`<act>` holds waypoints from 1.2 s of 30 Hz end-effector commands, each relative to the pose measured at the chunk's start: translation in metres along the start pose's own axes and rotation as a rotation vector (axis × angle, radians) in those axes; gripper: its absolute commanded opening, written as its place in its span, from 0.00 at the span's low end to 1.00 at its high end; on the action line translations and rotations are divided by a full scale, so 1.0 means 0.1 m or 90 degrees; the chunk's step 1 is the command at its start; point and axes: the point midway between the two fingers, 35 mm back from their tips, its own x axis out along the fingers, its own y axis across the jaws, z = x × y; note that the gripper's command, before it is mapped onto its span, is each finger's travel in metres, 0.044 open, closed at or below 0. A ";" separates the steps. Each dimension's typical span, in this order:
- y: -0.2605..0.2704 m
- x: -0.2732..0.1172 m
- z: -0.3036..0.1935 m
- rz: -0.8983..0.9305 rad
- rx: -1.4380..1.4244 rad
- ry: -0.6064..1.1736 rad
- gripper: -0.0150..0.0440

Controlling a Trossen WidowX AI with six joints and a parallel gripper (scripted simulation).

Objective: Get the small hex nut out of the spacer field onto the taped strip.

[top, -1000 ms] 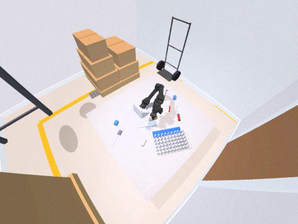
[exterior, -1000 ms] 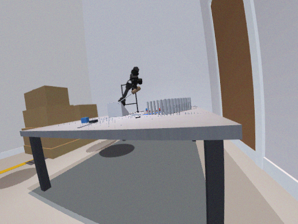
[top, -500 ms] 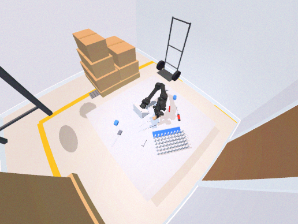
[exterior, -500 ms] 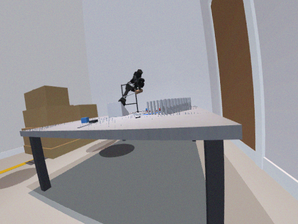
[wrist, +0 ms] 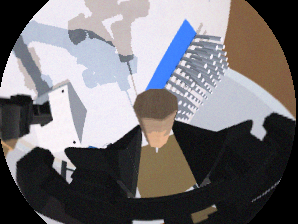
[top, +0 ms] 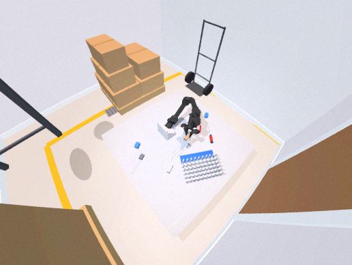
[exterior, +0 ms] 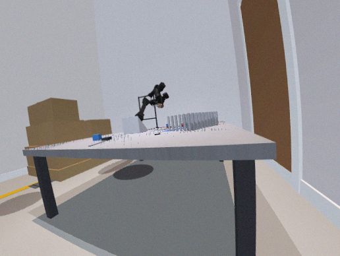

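Observation:
My gripper point(top: 187, 135) point(exterior: 160, 104) point(wrist: 156, 125) is shut on a wooden tool handle point(top: 186, 137) point(exterior: 161, 105) point(wrist: 156, 105). It is raised above the table, behind the taped strip. The tool's thin shaft is hard to make out. The blue taped strip point(top: 196, 156) point(wrist: 172, 59) lies along the near-arm side of the metal spacers point(top: 203, 169) point(exterior: 198, 121) point(wrist: 202, 70). The spacers stand upright in close rows; I see none lying down. The hex nut cannot be made out in any view.
A white block point(top: 166, 132) point(exterior: 130, 125) point(wrist: 60, 117) stands beside the arm. Red-handled tool point(top: 211, 138), red piece point(top: 200, 128), blue blocks point(top: 206, 115) point(top: 137, 145) and a grey block point(top: 141, 156) with a thin rod lie around. A small bent hook point(top: 170, 170) lies left of the spacers.

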 end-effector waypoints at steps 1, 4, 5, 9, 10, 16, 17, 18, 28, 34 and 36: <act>0.02 -0.04 0.11 -0.004 -0.095 0.009 0.25; 0.03 -0.06 0.19 -0.006 -0.161 0.011 0.25; 0.03 -0.07 0.22 -0.007 -0.182 0.012 0.25; 0.05 -0.10 0.32 -0.011 -0.270 0.015 0.25; 0.05 -0.11 0.35 -0.011 -0.292 0.016 0.25; 0.09 -0.15 0.50 -0.017 -0.422 0.022 0.25; 0.09 -0.16 0.52 -0.018 -0.444 0.023 0.25; 0.10 -0.16 0.55 -0.018 -0.466 0.024 0.25; 0.18 -0.23 0.78 -0.028 -0.679 0.036 0.25; 0.18 -0.24 0.79 -0.028 -0.693 0.036 0.25; 0.18 -0.21 0.81 -0.028 -0.693 0.036 0.25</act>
